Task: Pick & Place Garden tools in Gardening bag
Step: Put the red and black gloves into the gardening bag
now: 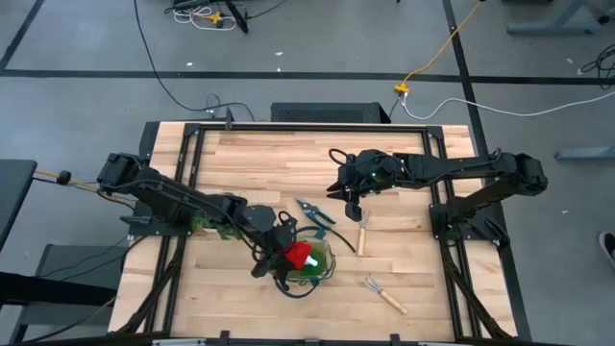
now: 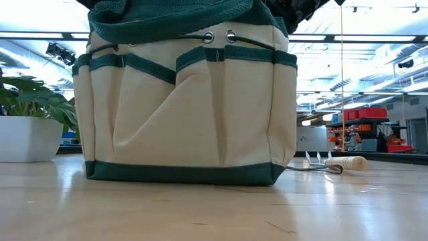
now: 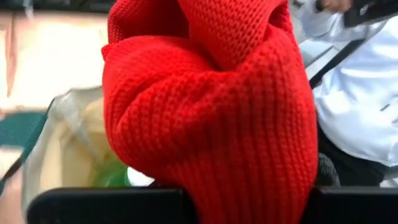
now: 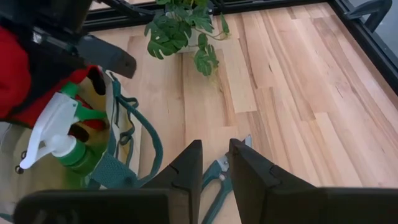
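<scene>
Left gripper (image 1: 288, 252) was over the mouth of the gardening bag (image 1: 312, 264), clenched on the red glove (image 1: 300, 255); in the left wrist view the bunched red knit glove (image 3: 217, 106) filled most of the frame above the dark fingers, with the bag's open top (image 3: 56, 143) and something green inside it just behind. Bag sat near the front middle of the wooden table (image 1: 250, 163), upright, beige canvas with dark green trim and outer pockets (image 2: 184, 107) as seen from the low view. Green spray bottle with white trigger (image 4: 59, 140) was already standing in the bag, next to the glove (image 4: 12, 68), per the right wrist view. Right gripper (image 1: 354, 204) hung above the table toward the back right of the bag, well apart from it; its jaws stood nearly closed with a thin gap, holding nothing (image 4: 214, 168). Pruning shears (image 1: 314, 211) lay on the table between the right gripper and the bag, showing just below the right fingers in the right wrist view (image 4: 217, 180). One wooden-handled hand rake (image 1: 364, 231) lay just right of the shears, beside the bag. Second hand rake (image 1: 384, 293) lay near the front right, apart from the bag; low view showed its handle (image 2: 344, 163) on the table right of the bag. Leafy plant in a white pot (image 2: 30, 130) sat on the table beside the left arm, also visible in the right wrist view (image 4: 186, 28).
</scene>
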You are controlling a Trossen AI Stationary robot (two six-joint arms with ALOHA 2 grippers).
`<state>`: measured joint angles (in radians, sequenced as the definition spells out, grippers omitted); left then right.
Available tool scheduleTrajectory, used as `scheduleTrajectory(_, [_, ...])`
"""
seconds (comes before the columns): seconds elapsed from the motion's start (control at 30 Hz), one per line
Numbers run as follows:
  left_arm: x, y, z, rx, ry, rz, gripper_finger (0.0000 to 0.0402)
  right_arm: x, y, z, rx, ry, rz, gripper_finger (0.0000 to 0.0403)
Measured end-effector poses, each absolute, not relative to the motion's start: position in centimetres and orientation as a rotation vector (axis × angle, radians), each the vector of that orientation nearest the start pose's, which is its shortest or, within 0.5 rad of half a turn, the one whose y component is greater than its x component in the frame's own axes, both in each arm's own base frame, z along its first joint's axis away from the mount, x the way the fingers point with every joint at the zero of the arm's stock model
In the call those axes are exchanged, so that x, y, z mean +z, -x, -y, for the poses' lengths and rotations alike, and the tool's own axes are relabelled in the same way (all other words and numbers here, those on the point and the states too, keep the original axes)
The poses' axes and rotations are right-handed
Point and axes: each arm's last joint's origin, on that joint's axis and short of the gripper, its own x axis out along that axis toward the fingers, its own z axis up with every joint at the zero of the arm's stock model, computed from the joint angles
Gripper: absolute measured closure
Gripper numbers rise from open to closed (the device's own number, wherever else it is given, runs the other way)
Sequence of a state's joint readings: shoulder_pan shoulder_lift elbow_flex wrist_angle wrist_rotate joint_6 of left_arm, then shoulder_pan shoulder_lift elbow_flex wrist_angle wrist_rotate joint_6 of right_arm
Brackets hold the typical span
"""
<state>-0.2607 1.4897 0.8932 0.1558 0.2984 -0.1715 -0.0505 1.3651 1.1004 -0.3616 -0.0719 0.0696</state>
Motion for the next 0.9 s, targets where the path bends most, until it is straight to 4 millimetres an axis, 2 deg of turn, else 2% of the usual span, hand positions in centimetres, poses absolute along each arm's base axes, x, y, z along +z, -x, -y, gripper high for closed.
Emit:
scheduleTrajectory(0.53, [21.4, -31.7, 9.4, -0.482, 0.200, -0.585, 0.0344, 29.9, -29.6, 1.3, -0.001, -0.106, -0.627, 0.0321])
scheduleTrajectory(0.9, [20.7, -31.7, 9.3, -0.430, 0.244, -0.651, 0.0344, 29.9, -29.6, 1.3, -0.001, -0.105, -0.625, 0.0321])
